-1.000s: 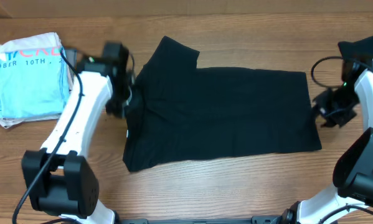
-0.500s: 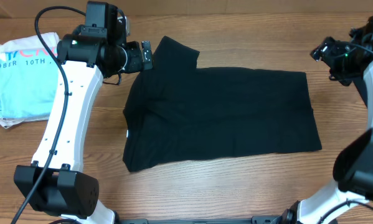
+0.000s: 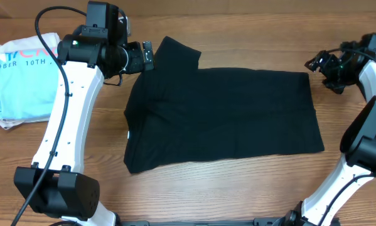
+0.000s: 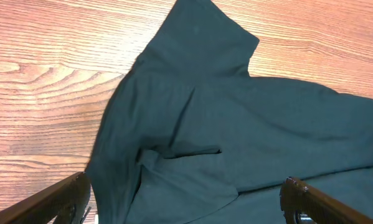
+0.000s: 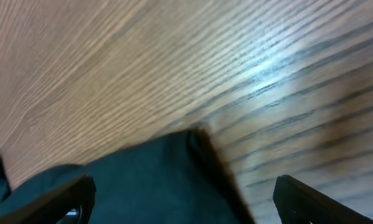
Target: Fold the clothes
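A black T-shirt (image 3: 225, 116) lies flat across the middle of the table, with one sleeve (image 3: 178, 53) pointing toward the back. My left gripper (image 3: 146, 56) hovers open by that sleeve at the shirt's back left. In the left wrist view the shirt (image 4: 236, 124) fills the space ahead of the left gripper (image 4: 186, 200), and nothing is held. My right gripper (image 3: 314, 64) is open just off the shirt's back right corner. The right wrist view shows that corner (image 5: 174, 174) below the right gripper (image 5: 183, 200), with nothing held there either.
A pile of folded light blue and white shirts (image 3: 27, 78) sits at the far left of the wooden table (image 3: 238, 188). Both arm bases stand at the near edge, left (image 3: 56, 194) and right (image 3: 357, 169).
Both grippers have let go of the shirt's side edges and opened. The left one rose and moved back toward the sleeve. The right one came down and swung to the shirt's back right corner.
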Controlling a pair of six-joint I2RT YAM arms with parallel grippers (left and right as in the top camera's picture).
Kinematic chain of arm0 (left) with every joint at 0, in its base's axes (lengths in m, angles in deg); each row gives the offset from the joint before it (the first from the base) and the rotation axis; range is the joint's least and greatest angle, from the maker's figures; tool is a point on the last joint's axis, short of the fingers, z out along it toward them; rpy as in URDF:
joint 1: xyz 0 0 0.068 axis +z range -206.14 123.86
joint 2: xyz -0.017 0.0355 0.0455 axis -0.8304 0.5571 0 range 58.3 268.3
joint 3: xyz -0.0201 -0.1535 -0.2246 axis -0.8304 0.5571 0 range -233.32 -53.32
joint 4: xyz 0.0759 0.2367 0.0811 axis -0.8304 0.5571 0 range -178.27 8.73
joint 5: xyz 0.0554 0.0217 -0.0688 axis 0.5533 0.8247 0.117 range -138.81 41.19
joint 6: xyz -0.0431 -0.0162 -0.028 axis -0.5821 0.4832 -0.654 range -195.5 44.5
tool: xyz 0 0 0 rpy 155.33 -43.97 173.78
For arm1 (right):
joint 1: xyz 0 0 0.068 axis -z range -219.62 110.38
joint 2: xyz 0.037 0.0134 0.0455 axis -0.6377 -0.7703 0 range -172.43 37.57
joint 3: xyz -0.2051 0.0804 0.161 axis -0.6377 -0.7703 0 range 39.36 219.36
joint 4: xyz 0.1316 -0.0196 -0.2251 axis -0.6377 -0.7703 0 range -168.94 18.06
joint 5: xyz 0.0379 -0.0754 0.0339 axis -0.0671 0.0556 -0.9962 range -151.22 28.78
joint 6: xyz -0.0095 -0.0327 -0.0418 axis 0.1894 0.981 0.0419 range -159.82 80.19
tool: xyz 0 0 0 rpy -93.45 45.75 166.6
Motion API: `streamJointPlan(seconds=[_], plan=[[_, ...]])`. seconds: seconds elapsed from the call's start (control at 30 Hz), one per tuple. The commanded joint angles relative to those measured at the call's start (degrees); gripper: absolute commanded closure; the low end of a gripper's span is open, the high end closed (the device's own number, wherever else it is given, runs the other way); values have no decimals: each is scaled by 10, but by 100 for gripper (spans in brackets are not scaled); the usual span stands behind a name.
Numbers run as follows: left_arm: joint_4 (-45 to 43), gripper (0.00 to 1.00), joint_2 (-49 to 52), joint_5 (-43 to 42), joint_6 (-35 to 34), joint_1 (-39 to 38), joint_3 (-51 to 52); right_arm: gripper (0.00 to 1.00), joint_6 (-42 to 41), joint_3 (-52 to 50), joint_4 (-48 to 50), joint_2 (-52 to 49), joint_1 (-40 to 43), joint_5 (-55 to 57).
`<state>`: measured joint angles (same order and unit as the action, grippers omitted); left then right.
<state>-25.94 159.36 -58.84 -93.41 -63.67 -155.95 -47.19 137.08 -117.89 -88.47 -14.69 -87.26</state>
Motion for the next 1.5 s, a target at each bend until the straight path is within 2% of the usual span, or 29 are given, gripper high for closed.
streamJointPlan(seconds=[0.0,0.27,0.37,0.8,0.9,1.23,1.47], plan=[[0,0,-1,3,3,-4,-7,4,34,10,6,-25,7,-61],[0,0,-1,3,3,-4,-7,4,49,10,35,-59,1,-122],[0,0,-1,3,3,-4,-7,2,78,10,37,-62,-9,-121],[0,0,-1,3,3,-4,-7,4,103,9,48,-67,-17,-109],[0,0,-1,3,3,-4,-7,5,124,9,49,-69,-17,-133],[0,0,-1,3,3,-4,-7,6,123,9,98,-70,-17,-214],[0,0,-1,3,3,-4,-7,6,112,10,174,-70,-6,-359]])
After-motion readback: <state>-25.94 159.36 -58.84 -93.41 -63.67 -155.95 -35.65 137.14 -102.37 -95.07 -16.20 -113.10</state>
